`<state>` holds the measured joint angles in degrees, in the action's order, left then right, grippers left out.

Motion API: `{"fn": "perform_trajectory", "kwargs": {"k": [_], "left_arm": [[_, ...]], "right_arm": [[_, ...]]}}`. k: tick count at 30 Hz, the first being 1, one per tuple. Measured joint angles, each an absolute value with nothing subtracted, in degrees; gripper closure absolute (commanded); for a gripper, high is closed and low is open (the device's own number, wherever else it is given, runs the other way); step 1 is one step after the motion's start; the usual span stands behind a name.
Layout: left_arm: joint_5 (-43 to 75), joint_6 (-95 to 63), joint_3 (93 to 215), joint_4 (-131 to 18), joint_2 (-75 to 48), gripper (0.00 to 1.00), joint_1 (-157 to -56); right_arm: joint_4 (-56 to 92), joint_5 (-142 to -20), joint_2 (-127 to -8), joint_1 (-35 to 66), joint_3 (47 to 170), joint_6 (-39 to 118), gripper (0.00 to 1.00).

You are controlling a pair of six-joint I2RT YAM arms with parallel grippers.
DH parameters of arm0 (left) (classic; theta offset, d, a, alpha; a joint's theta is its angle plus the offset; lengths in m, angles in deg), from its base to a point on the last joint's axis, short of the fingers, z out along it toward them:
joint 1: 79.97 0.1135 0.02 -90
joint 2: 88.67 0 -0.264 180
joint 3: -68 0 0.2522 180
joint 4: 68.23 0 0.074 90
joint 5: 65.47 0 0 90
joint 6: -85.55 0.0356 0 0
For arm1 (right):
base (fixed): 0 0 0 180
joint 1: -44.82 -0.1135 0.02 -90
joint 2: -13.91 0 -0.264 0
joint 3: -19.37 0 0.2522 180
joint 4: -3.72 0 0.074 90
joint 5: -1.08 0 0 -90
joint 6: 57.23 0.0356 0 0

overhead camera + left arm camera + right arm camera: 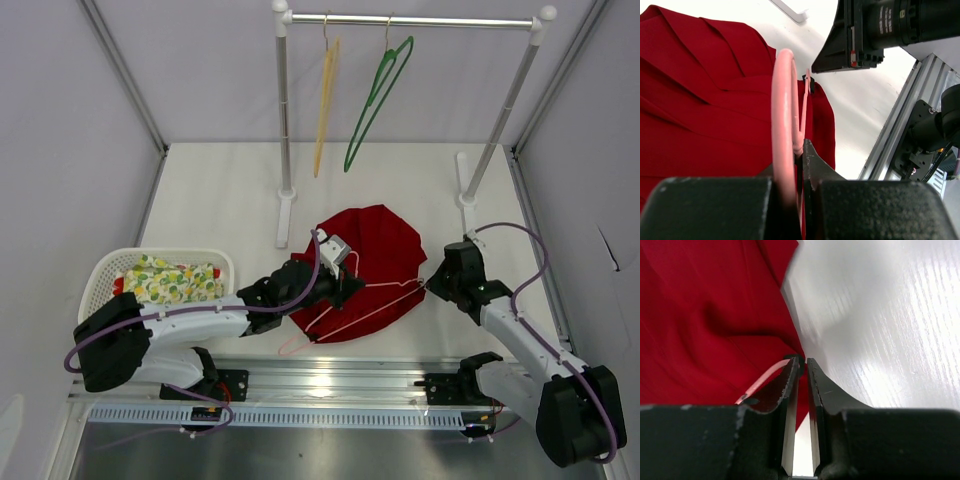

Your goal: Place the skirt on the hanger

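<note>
The deep-red skirt (375, 245) lies spread on the white table, and the pale pink hanger (345, 322) lies across its near half. My left gripper (340, 268) is over the skirt's left part, shut on the hanger's wire by the hook. In the left wrist view the pink hanger (782, 110) rises from between the jaws of the left gripper (802, 147), over the skirt (700, 100). My right gripper (432, 284) is at the skirt's right edge. In the right wrist view the right gripper (803, 362) stands a narrow slit apart at the hanger end, beside the skirt (705, 315) hem.
A white basket (105, 265) holding a floral cloth (170, 280) sits at the left. A clothes rack (410, 20) stands at the back with a yellow hanger (325, 100) and a green hanger (375, 100); its feet (285, 215) rest just behind the skirt.
</note>
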<state>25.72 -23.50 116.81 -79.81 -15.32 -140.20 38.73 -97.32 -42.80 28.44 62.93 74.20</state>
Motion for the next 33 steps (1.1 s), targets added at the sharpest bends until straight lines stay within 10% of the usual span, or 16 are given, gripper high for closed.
{"fn": "perform_trajectory", "kwargs": {"k": [33], "left_arm": [[25.6, -23.5, 116.8, -79.2, -15.3, 1.00, -140.2]], "right_arm": [[32.2, -94.3, -39.5, 28.4, 56.2, 74.4, 0.74]]}}
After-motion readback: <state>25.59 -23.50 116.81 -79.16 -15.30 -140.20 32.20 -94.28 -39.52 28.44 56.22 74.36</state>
